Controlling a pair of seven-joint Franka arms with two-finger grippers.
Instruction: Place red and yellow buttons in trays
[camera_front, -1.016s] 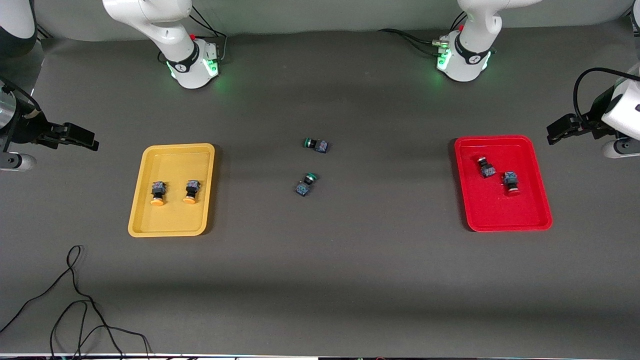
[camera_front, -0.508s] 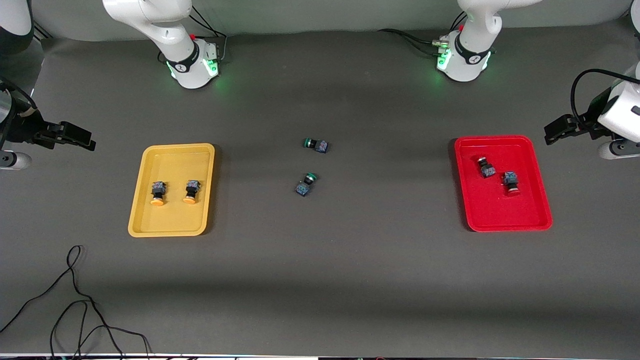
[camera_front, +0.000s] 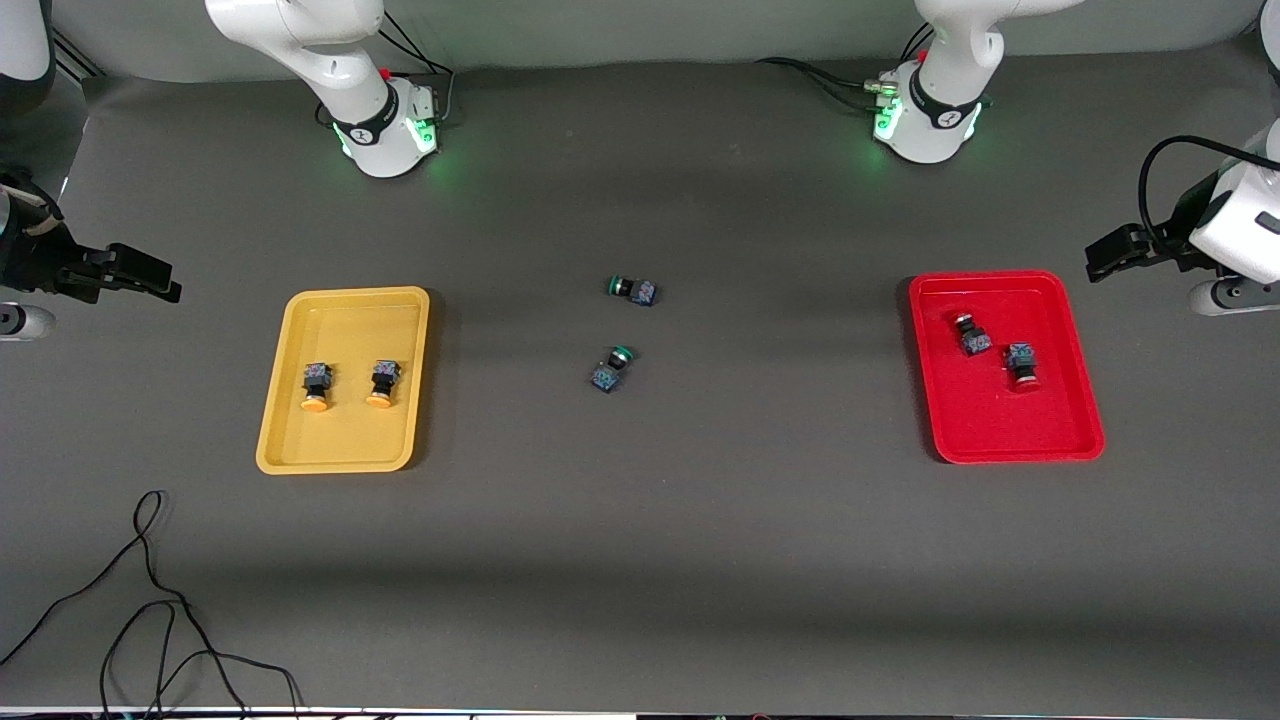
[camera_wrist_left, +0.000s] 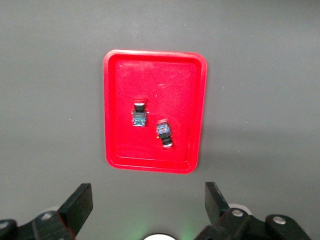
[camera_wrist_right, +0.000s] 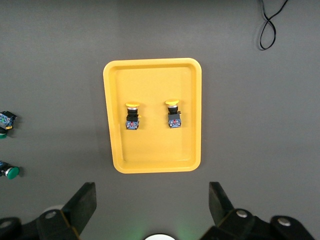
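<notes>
Two yellow-capped buttons (camera_front: 317, 387) (camera_front: 383, 384) lie side by side in the yellow tray (camera_front: 345, 325). Two red-capped buttons (camera_front: 971, 334) (camera_front: 1021, 364) lie in the red tray (camera_front: 1000, 420). My right gripper (camera_front: 150, 278) hangs open and empty over the table at the right arm's end, beside the yellow tray. Its wrist view shows that tray (camera_wrist_right: 152, 80) and both yellow buttons (camera_wrist_right: 132, 117) (camera_wrist_right: 174, 115) past its gripper (camera_wrist_right: 152, 195). My left gripper (camera_front: 1105, 255) hangs open and empty at the left arm's end, beside the red tray (camera_wrist_left: 170, 75). Its wrist view shows both red buttons (camera_wrist_left: 139, 115) (camera_wrist_left: 165, 134) past its gripper (camera_wrist_left: 148, 195).
Two green-capped buttons (camera_front: 632, 290) (camera_front: 611, 368) lie on the bare table between the trays. A loose black cable (camera_front: 150, 590) curls on the table nearer the front camera than the yellow tray.
My right gripper has drifted slightly outward, toward its own end of the table. The buttons and trays have not moved.
</notes>
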